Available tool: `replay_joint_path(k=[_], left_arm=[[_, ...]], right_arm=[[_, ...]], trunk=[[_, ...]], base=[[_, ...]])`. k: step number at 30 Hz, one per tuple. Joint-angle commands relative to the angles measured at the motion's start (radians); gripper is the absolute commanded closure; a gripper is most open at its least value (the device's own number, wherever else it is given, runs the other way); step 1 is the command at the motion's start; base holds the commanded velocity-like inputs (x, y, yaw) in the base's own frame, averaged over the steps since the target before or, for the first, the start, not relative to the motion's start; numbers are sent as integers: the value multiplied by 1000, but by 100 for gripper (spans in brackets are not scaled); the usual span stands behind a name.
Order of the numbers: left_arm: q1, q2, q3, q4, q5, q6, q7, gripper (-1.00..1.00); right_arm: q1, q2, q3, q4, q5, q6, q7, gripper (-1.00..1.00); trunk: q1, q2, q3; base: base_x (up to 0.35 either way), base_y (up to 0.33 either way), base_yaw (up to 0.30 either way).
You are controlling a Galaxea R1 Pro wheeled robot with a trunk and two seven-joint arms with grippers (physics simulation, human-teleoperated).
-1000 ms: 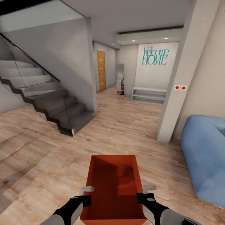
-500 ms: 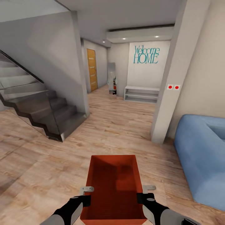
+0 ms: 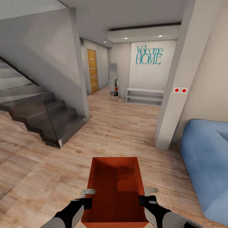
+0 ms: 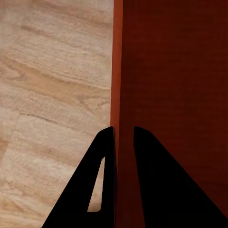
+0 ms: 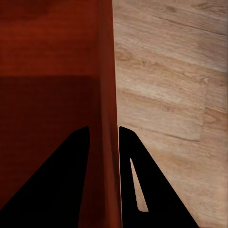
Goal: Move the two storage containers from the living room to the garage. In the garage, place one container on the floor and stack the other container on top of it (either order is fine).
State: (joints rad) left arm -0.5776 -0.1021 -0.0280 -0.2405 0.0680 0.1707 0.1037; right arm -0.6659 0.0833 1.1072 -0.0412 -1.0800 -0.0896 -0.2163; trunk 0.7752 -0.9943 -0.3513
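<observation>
Low centre of the head view: one red-orange storage container (image 3: 115, 190), open top upward, empty, carried between both arms above the light wood-plank floor (image 3: 41, 167). Left pincer (image 3: 86, 197) at the bin's left wall, right pincer (image 3: 146, 196) at its right wall, both near the bottom edge of the frame, arms cut off there.

Not clear from the head view, but plain in the wrist views: each thin wall nipped between two dark fingers, one inside the bin, one outside. Left wrist view: left pincer (image 4: 123, 142) pinching the container wall (image 4: 117, 71), red interior on one side, plank floor (image 4: 52, 80) on the other. Right wrist view: right pincer (image 5: 103, 140) pinching the opposite wall (image 5: 105, 61) likewise, floor (image 5: 166, 80) beyond.

Only in the head view, the room: grey staircase (image 3: 41, 117) with glass side at left, blue sofa (image 3: 205, 155) cut off at the right edge, pale pillar (image 3: 177, 82) bearing two small red-dotted switches (image 3: 180, 90). Upper centre, teal lettering on the far wall, readable as "Welcome HOME" (image 3: 149, 55); below it a low white shelf unit (image 3: 145, 96). Orange striped door (image 3: 92, 71) further left, beside a narrow mirror (image 3: 113, 79) with small items at its foot, too small to identify.
</observation>
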Motion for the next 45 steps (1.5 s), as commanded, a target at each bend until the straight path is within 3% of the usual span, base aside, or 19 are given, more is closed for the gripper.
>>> replay_joint_path(k=[1, 45], left_arm=[[-1, 1, -15, -5, 18, 6, 10, 100], [-1, 1, -15, -5, 18, 6, 10, 100]], right_arm=[[0, -7, 23, 5, -15, 0, -3, 100], [0, -8, 26, 6, -12, -7, -9, 100]], trunk=[[1, -1, -1], [1, -1, -1]], base=[[323, 0, 0], [323, 0, 0]])
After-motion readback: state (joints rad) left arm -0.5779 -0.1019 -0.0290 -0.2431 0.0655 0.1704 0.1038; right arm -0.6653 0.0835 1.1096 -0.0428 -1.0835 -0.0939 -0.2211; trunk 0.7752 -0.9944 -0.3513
